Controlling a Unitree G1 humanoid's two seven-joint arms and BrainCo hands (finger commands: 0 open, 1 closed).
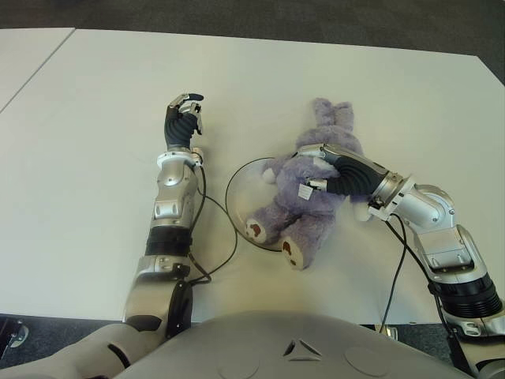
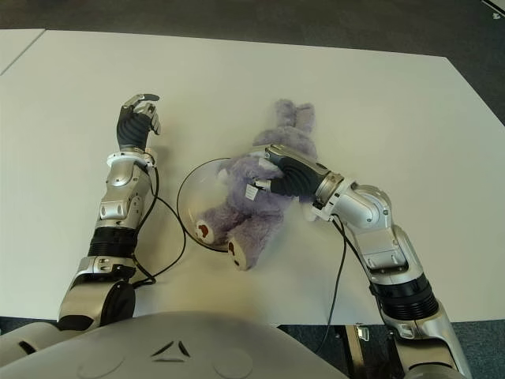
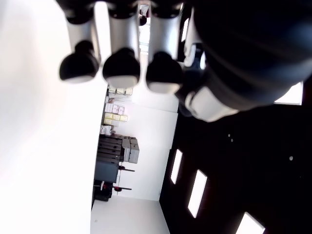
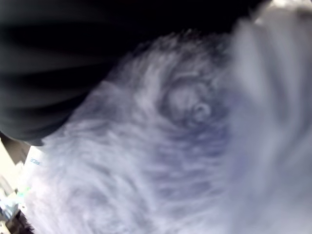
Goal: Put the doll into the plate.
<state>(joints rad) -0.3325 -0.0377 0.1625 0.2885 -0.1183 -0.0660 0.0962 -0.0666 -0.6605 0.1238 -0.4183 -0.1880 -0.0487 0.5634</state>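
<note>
Gripping the doll (image 1: 312, 193) around its middle, your right hand (image 1: 341, 172) has its fingers wrapped over the purple plush, and the right wrist view shows nothing but fur pressed against the palm, but the hold is not yet firm. The doll lies only partly over the plate (image 1: 237, 193): its legs and lower body lie over the dish, one foot past the near edge, while its head and long ears trail on the table (image 1: 95, 158) beyond your fingers, away from the dish.

To finish this well, carry the doll further across, away from your forearm and toward the far rim of the plate, until the torso sits over the centre. Lift a little first so the soft legs do not drag and tip or push the light dish. Bring the head and ears round with a slight turn of the wrist, since they are the part most likely to stay outside. Uncurl the fingers only once the bulk rests inside the rim.

Your left hand (image 1: 183, 118) shows well off to the far side of the plate, fingers curled and holding nothing; leave it there.
</note>
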